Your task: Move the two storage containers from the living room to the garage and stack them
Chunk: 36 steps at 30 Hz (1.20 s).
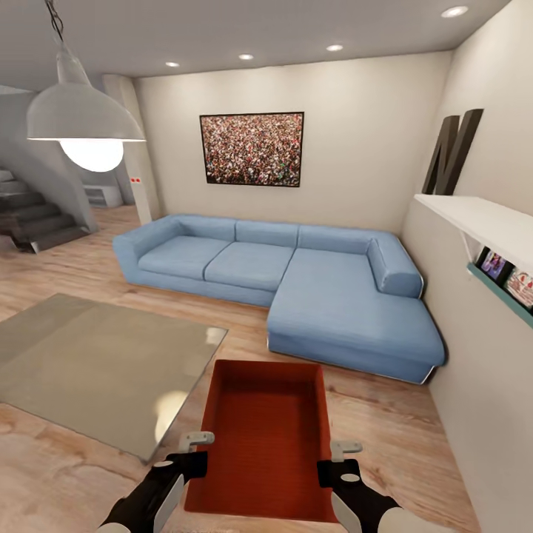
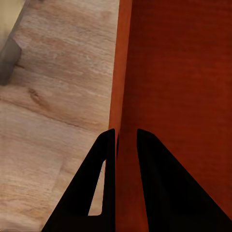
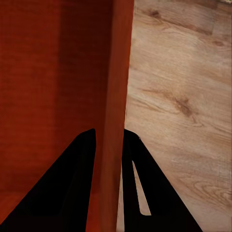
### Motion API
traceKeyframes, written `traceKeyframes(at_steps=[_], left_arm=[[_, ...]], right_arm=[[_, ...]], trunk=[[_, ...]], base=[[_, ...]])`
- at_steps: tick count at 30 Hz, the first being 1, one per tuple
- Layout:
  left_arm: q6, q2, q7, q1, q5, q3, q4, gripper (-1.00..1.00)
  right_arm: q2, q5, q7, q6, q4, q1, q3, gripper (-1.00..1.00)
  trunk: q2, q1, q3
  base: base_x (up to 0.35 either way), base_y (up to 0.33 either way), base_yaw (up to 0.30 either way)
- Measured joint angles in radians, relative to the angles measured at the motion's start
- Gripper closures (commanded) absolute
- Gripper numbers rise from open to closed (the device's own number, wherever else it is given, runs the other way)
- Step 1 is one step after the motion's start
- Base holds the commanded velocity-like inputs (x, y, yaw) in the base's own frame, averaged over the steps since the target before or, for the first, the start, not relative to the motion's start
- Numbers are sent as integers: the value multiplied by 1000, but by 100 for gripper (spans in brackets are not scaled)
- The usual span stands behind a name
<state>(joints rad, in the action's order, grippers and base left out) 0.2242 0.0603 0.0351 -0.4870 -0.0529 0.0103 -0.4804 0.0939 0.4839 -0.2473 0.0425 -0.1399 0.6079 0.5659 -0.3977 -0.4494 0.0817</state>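
Note:
One orange-red storage container (image 1: 266, 437) is held low in front of me, open side up and empty, over the living room's light wood planks. My left gripper (image 1: 194, 453) is shut on its left wall (image 2: 121, 72), one finger inside and one outside. On the opposite side, my right gripper (image 1: 337, 460) is shut on the right wall (image 3: 118, 72) in the same way. The bin's red inside (image 3: 48, 72) shows in the right wrist view, with wood floor beyond the wall. The second container and the garage are out of view.
A glass coffee table (image 1: 96, 363) stands close at the left, its corner near the bin. The blue sectional sofa (image 1: 296, 289) lies ahead. A wall with a white shelf (image 1: 481, 218) runs along the right. Stairs (image 1: 33, 215) and a pendant lamp (image 1: 81, 111) are at left.

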Motion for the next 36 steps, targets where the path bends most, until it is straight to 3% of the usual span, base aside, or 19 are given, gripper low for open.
traceKeyframes(at_steps=[36], left_arm=[[1, 0, -1, 0, 2, -1, -2, 100]], right_arm=[[0, -2, 1, 0, -1, 0, -2, 100]], trunk=[[0, 0, 0]], base=[[0, 0, 268]])
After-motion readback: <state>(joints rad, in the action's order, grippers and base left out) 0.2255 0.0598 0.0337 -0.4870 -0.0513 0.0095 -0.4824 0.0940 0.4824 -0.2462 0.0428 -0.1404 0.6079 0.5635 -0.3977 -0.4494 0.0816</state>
